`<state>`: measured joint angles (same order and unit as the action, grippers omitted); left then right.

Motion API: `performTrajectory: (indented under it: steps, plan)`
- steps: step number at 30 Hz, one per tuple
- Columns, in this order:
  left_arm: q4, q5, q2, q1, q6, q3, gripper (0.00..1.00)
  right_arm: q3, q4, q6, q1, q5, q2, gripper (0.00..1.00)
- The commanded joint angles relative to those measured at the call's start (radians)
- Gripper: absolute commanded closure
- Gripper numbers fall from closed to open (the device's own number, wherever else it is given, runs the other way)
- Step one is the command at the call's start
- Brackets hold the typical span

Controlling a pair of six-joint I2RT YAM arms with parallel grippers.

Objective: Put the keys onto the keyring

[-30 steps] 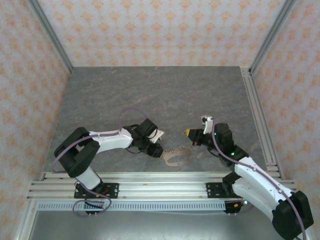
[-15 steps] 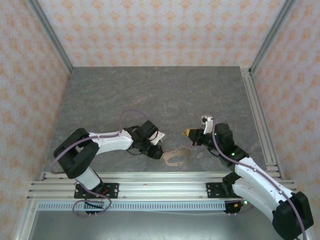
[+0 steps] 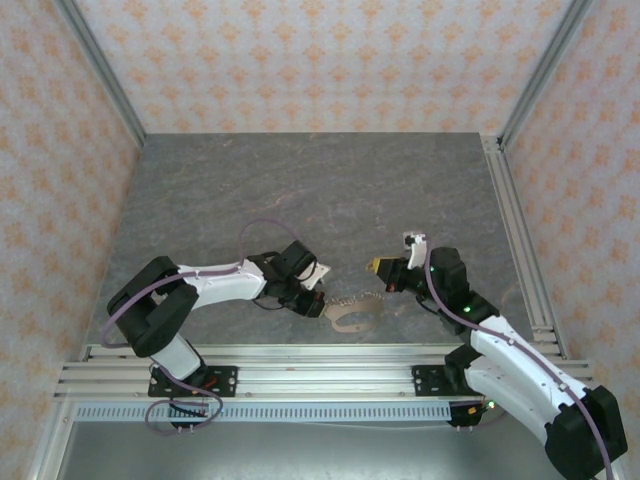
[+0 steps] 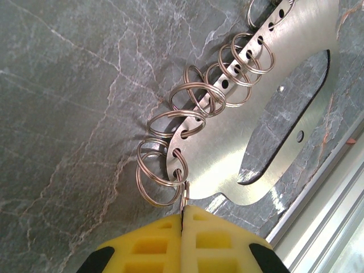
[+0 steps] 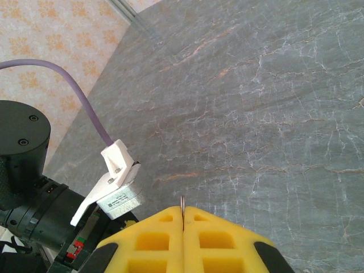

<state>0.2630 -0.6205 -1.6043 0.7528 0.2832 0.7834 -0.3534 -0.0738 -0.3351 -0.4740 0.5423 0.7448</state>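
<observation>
Two pincers are working the near side of the table in the top view. The keyring is lying flat toward 6 o'clock from the table's middle, its chain-like row trailing off toward 2 o'clock. My left gripper is pressing in at the keyring's 9 o'clock end. My right gripper is hanging at its 2 o'clock, apart from it. I judge I am pinning the keyring so it cannot slide while the other arm brings metal in.

From my left wrist, the keyring is showing as a flat steel plate with a cut-out and a row of holes, each carrying split rings. My left gripper is sitting at 6 o'clock with its yellow pads pressed together on the last ring, seen edge-on. That is probably standing the ring up so it can be threaded.

From my right wrist, my right gripper is also closing pad to pad at 6 o'clock. A thin sliver of metal is poking out at 12 o'clock, and I take it for the key edge-on, though it is too small to be sure. I am carrying it above bare table, blade forward, likely ready to feed into that ring.
</observation>
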Motion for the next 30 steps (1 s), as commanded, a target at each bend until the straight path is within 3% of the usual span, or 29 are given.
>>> performTrajectory:
  steps: [1,5,9,16,30]
  plan:
    - [-0.018,0.012,-0.018,0.003,-0.001,0.020,0.94,-0.025,0.000,0.025,0.006,0.016,-0.010,1.00]
    - [-0.025,0.009,-0.034,0.003,-0.004,0.029,0.92,-0.025,0.001,0.027,0.006,0.020,-0.010,1.00]
    - [-0.026,-0.004,-0.037,0.003,-0.010,0.036,1.00,-0.034,0.018,0.035,0.006,0.022,-0.010,1.00]
    - [-0.008,-0.013,0.040,0.003,-0.035,0.036,1.00,-0.041,0.029,0.037,0.005,0.061,-0.014,1.00]
    - [0.053,-0.025,0.374,-0.010,-0.122,0.034,1.00,-0.057,-0.140,-0.057,0.005,0.423,-0.009,1.00]
